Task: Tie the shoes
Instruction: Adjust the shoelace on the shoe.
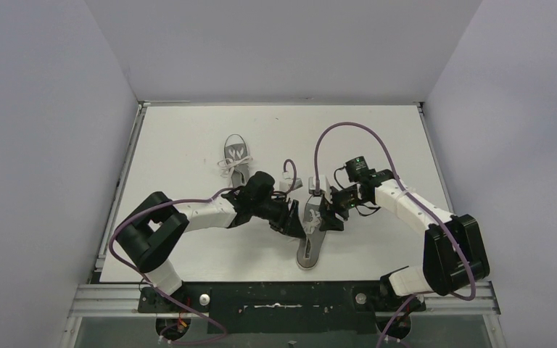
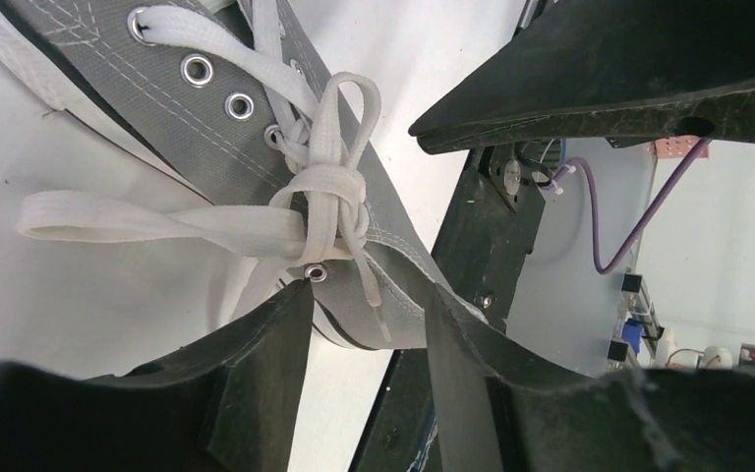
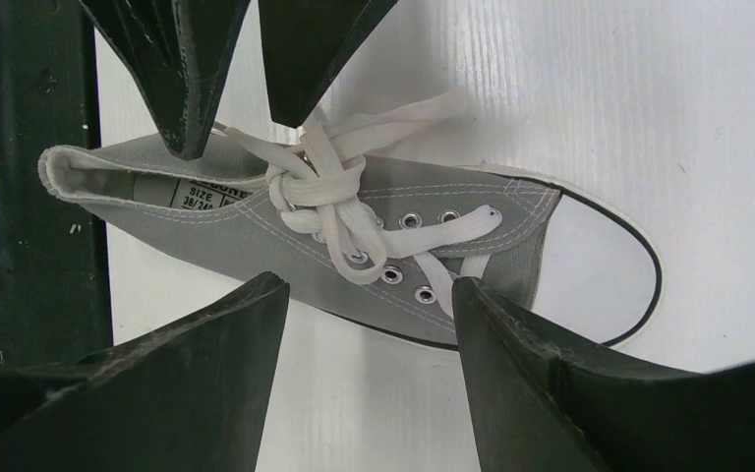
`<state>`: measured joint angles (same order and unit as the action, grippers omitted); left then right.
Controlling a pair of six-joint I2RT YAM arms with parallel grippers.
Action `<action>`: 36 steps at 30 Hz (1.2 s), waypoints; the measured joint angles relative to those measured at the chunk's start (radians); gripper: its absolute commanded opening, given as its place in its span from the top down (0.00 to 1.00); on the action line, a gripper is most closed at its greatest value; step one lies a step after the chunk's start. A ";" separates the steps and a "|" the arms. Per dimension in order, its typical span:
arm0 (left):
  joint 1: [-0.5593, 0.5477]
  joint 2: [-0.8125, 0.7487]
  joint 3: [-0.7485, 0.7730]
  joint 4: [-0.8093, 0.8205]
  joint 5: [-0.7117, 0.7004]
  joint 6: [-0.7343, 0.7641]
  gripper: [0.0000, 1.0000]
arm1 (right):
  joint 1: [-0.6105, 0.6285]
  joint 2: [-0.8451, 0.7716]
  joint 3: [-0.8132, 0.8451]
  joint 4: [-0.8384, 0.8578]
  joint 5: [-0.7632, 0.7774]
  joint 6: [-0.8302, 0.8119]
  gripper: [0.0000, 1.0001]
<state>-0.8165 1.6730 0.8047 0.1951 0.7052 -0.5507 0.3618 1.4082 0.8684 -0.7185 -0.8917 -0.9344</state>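
One grey shoe (image 1: 309,249) lies between my two grippers, heel toward the near edge. Its white laces form a knot (image 2: 328,194) with loops, also seen in the right wrist view (image 3: 305,184). My left gripper (image 1: 294,220) is open at the shoe's left side; in its wrist view (image 2: 364,295) the grey collar and a lace tip sit between its spread fingers. My right gripper (image 1: 329,215) is open at the shoe's right side and holds nothing; in its own view it (image 3: 369,285) hovers over the shoe (image 3: 256,231). The second shoe (image 1: 236,154) lies farther back on the left, its laces in a bow.
The white table (image 1: 181,138) is walled at the back and both sides. Purple cables (image 1: 348,129) arc over both arms. The left gripper's fingers (image 3: 189,88) show at the top of the right wrist view, just over the shoe's opening.
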 measured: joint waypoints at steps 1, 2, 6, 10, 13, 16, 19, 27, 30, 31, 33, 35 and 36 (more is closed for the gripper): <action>0.000 0.000 0.000 -0.003 -0.001 0.003 0.60 | 0.000 0.002 0.000 0.000 -0.005 -0.001 0.38; 0.000 0.003 0.000 -0.005 -0.001 0.006 0.63 | 0.002 0.002 0.000 0.000 -0.008 -0.002 0.39; -0.008 0.033 0.000 -0.006 0.000 0.010 0.87 | 0.007 0.006 0.007 -0.001 -0.016 -0.008 0.40; -0.011 0.054 0.000 -0.027 0.002 0.022 1.00 | 0.012 0.025 0.019 -0.004 -0.018 -0.022 0.43; -0.012 0.055 0.000 -0.056 0.001 0.047 1.00 | 0.013 0.045 0.034 -0.016 -0.024 -0.036 0.43; -0.012 0.055 0.000 -0.089 0.001 0.076 1.00 | 0.013 0.059 0.043 -0.024 -0.032 -0.050 0.43; -0.012 0.053 0.000 -0.119 0.000 0.103 1.00 | 0.017 0.072 0.054 -0.037 -0.042 -0.061 0.42; -0.012 0.046 0.000 -0.152 0.001 0.146 1.00 | 0.045 0.130 0.098 -0.065 -0.074 -0.083 0.44; -0.012 0.045 0.000 -0.167 0.000 0.159 1.00 | 0.046 0.146 0.105 -0.071 -0.085 -0.087 0.48; -0.012 0.045 0.000 -0.172 0.000 0.165 1.00 | 0.046 0.150 0.108 -0.074 -0.087 -0.089 0.49; -0.012 0.042 0.000 -0.179 0.000 0.173 1.00 | 0.046 0.160 0.115 -0.079 -0.088 -0.094 0.51; -0.012 0.037 0.000 -0.187 0.001 0.180 1.00 | 0.046 0.174 0.125 -0.087 -0.094 -0.100 0.52; -0.012 0.035 0.000 -0.189 0.002 0.182 1.00 | 0.046 0.181 0.130 -0.088 -0.095 -0.102 0.52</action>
<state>-0.8284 1.7084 0.8051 0.0063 0.7067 -0.3683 0.4076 1.5894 0.9985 -0.8062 -0.9871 -1.0367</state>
